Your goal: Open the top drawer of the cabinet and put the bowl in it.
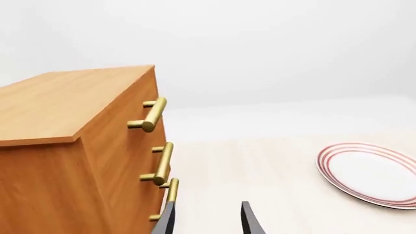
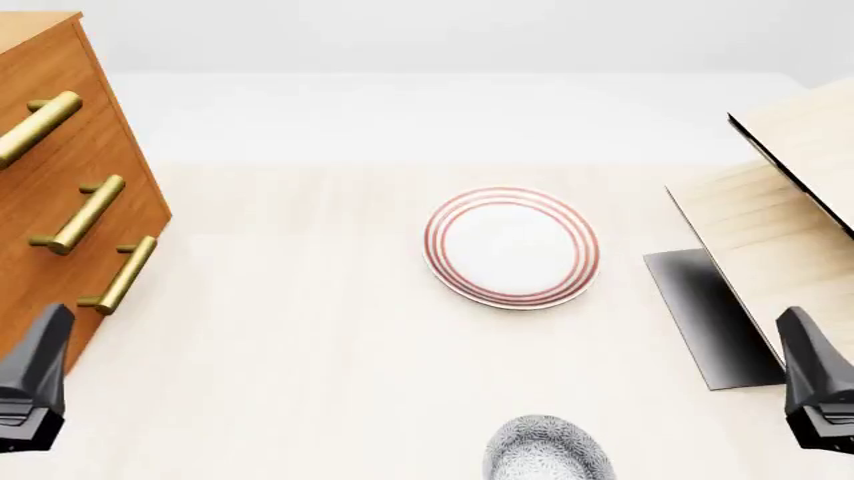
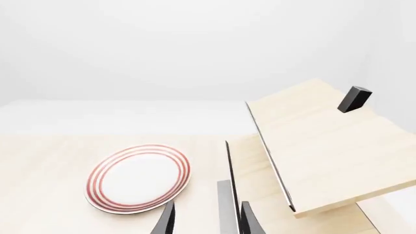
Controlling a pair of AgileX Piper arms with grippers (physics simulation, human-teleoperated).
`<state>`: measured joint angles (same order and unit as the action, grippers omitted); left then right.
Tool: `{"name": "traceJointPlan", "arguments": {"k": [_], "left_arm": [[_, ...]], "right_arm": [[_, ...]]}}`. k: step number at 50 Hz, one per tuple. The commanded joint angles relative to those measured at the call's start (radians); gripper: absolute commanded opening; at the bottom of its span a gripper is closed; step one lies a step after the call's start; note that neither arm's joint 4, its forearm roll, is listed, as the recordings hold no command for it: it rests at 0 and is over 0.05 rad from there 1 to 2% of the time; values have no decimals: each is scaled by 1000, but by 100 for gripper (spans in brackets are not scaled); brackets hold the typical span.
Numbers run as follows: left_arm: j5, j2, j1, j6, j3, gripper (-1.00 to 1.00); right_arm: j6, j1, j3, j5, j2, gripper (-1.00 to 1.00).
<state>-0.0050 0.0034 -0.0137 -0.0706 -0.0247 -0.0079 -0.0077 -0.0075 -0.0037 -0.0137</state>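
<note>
The orange-brown cabinet stands at the table's far left, and the left wrist view shows it too. All three drawers are shut. The top drawer carries a brass bar handle, also seen from the front. The speckled bowl sits at the near edge between the arms, cut off by the frame. My left gripper is open and empty, a short way in front of the lowest handle. My right gripper is open and empty too, facing the plate and the pale wood.
A white plate with red rings lies in the middle of the table. A pale light-wood structure with a dark base stands at the right. The arms' dark ends show at the lower left and lower right.
</note>
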Motion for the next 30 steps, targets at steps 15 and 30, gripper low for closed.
{"name": "traceJointPlan", "arguments": {"k": [15, 30], "left_arm": [[114, 48, -22, -323, -102, 100], [35, 215, -14, -662, -126, 100]], "right_arm": [[3, 2, -1, -4, -7, 100], [3, 2, -1, -4, -7, 100]]}}
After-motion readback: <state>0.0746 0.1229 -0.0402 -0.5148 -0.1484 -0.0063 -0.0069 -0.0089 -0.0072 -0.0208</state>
